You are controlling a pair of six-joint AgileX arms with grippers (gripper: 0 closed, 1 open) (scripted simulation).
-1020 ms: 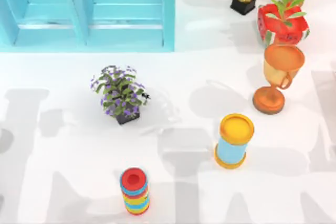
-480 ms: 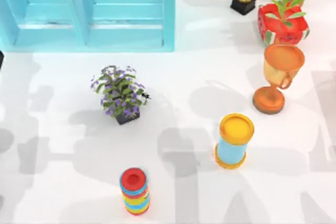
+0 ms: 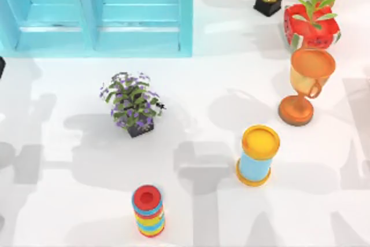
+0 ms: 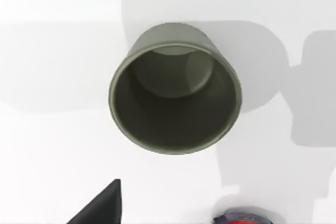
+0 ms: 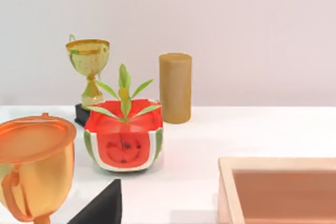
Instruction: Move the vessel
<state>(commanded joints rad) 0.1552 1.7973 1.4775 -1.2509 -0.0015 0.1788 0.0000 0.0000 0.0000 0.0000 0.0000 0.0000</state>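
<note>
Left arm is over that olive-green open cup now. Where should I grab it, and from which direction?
Grip the rim wall of the olive-green round cup, coming straight down. It stands upright with its mouth open toward the left wrist camera, so one finger could likely go inside and one outside.

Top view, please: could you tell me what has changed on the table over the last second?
A dark sliver, likely part of the left arm, has come in at the left edge, and the shadows on the table have shifted. Nothing was gripped or released. The flowering plant, striped cup, yellow-lidded can and orange trophy stayed put.
</note>
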